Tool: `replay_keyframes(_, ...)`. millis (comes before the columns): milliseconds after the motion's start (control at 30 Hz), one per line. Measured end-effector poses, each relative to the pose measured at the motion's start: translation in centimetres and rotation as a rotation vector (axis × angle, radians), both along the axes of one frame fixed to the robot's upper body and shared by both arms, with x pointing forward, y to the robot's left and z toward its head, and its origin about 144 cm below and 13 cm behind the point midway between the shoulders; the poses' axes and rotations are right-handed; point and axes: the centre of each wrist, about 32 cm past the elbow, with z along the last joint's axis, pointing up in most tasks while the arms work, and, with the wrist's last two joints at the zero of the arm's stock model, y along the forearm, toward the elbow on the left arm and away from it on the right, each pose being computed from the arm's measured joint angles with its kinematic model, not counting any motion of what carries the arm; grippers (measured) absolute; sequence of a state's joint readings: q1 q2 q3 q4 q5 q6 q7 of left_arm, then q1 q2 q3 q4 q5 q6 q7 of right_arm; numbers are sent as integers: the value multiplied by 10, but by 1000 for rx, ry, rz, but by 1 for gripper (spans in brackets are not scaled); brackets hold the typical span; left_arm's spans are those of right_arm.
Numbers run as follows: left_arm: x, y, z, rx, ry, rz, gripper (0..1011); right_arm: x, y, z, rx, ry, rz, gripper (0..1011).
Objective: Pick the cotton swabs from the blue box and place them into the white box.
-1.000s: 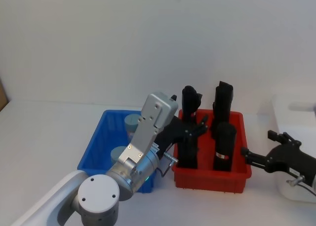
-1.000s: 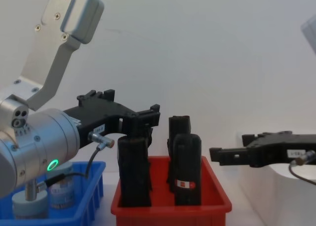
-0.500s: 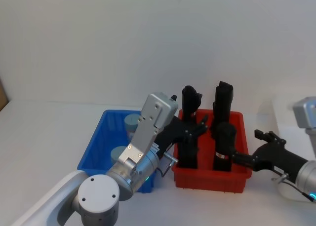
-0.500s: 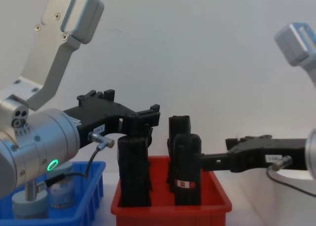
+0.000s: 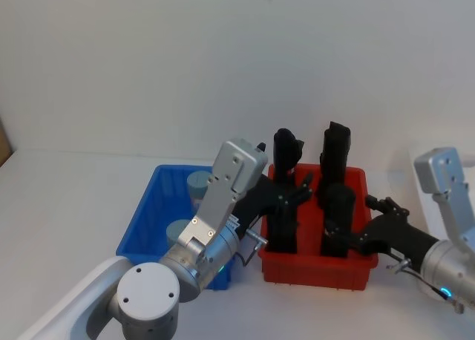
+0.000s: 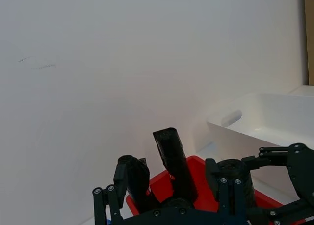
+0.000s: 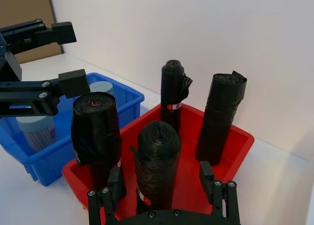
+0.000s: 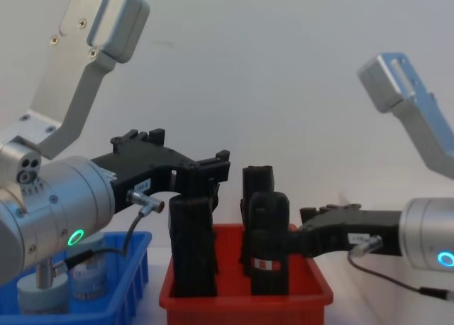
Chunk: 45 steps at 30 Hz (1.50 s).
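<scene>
With my left gripper [image 5: 297, 192] and right gripper [image 5: 358, 223] both open at three o'clock of the small round cream, grey-blue-lidded cotton swabs [image 5: 198, 182], I judge these tubs light, rigid and slick, best pinched mid-body.

Right tool [image 5: 356, 223] moved left, in over red bin [image 5: 315, 269]; jaws now spread either side of front-right black roll [image 5: 338, 210].

No readable text anywhere.
You get a white sticker [image 8: 142, 187] on the left gripper [image 8: 216, 167] and red-white bands [image 8: 263, 265] on the black rolls [image 8: 268, 222], none legible.
</scene>
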<state>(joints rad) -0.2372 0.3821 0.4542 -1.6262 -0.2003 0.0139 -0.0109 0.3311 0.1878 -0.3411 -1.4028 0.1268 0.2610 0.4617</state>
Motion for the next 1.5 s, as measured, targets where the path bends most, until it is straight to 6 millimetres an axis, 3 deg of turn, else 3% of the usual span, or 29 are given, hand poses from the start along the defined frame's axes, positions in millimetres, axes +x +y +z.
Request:
replay_keyframes(567, 0, 0, 0, 0, 0, 0, 1004, 9, 18, -13, 27, 13, -7, 998)
replay_keyframes(800, 0, 0, 0, 0, 0, 0, 1004, 10, 21, -15, 31, 15, -9, 863)
replay_keyframes(1233, 0, 0, 0, 0, 0, 0, 1004, 11, 23, -17, 35, 16, -10, 460)
replay_keyframes(1500, 0, 0, 0, 0, 0, 0, 1004, 12, 24, -17, 36, 17, -10, 394)
